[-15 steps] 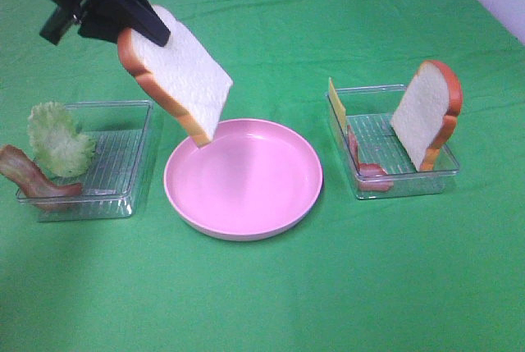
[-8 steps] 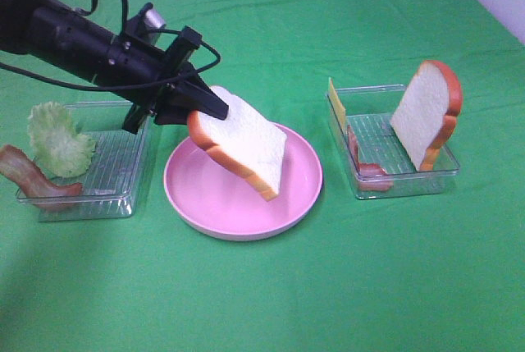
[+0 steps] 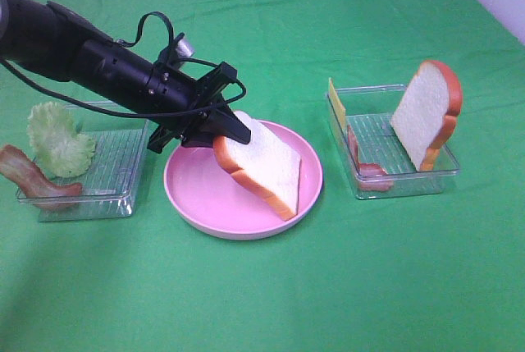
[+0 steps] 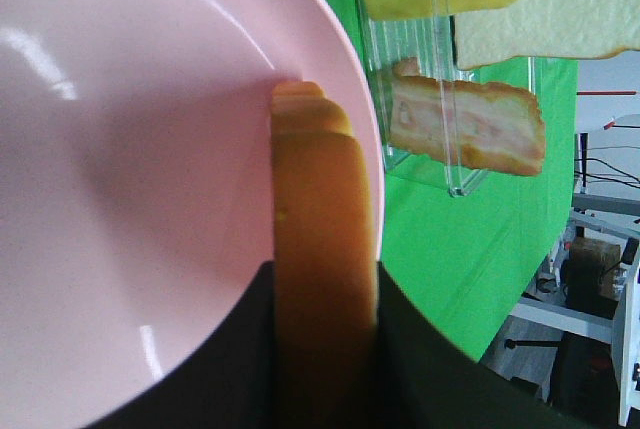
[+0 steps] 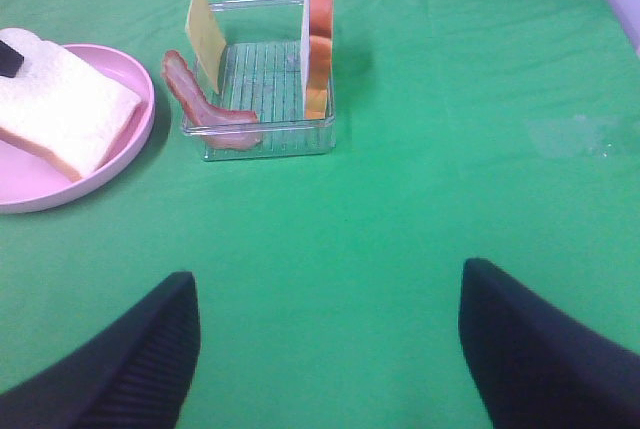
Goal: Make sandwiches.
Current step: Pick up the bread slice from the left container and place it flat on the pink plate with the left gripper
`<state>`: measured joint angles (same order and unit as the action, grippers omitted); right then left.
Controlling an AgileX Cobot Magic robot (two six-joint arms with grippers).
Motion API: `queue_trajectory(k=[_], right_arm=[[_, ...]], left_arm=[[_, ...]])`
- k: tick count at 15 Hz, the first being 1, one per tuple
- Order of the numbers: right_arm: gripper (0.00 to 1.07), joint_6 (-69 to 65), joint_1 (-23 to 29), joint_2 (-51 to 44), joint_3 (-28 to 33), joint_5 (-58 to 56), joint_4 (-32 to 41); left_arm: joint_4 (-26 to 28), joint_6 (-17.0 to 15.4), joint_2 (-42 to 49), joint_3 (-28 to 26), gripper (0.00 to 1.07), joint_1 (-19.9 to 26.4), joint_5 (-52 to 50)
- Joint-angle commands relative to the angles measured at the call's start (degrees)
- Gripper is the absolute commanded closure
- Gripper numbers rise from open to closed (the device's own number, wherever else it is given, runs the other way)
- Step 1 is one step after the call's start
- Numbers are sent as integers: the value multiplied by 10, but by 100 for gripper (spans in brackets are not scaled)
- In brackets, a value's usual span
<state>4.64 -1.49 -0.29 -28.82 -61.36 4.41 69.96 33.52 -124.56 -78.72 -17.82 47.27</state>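
My left pincer (image 3: 234,133) was clenched on the crust end of a bread slice (image 3: 267,167). The slice hung tilted over the pink plate (image 3: 201,200), its low end down near the rim on the side toward the right tray (image 3: 369,188); I could not tell whether it touched there. To do this well, I judged I should lower the wrist until the slice lay flat and nudge it toward the plate's middle so it would not perch on the raised rim. Only then should I let go, drawing straight back so the fingers did not drag it. The slice looked like soft foam, white on its face, with a smooth orange-brown crust; the plate was glossy and shallow. My right pincer (image 5: 325,349) hovered spread wide and empty over the green cloth worktop (image 3: 328,294). The right tray, clear and ribbed, held a thin cheese square (image 3: 336,102) and a second slice (image 3: 426,122) standing upright. The left tray (image 3: 115,163) held ruffled lettuce (image 3: 57,139) and a wavy bacon strip (image 3: 29,176).
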Motion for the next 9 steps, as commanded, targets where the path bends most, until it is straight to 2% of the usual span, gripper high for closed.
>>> queue_trajectory(k=[1,2,3,4,5,7,8,9], right_arm=[[38,-2,-5,-9,1,5,1],[38,-2,-5,-9,1,5,1],[38,-2,-5,-9,1,5,1],[38,-2,-5,-9,1,5,1],[38,-2,-5,-9,1,5,1],[38,-2,-5,-9,1,5,1],[38,-2,-5,-9,1,5,1],[38,-2,-5,-9,1,5,1]], left_arm=[[9,-2,-3,1,101,-2,-1],[9,-2,-3,1,92,-2,4],[9,-2,-3,1,78,-2,9],[-1,-1,-2,1,45,-2,19],[-13,1,0,-1,34,-2,19],[-83,-8,6,-21,32,-2,19],[-123,-31,14,-29,32,-5,13],[-142,-42,19,-32,32,-6,8]])
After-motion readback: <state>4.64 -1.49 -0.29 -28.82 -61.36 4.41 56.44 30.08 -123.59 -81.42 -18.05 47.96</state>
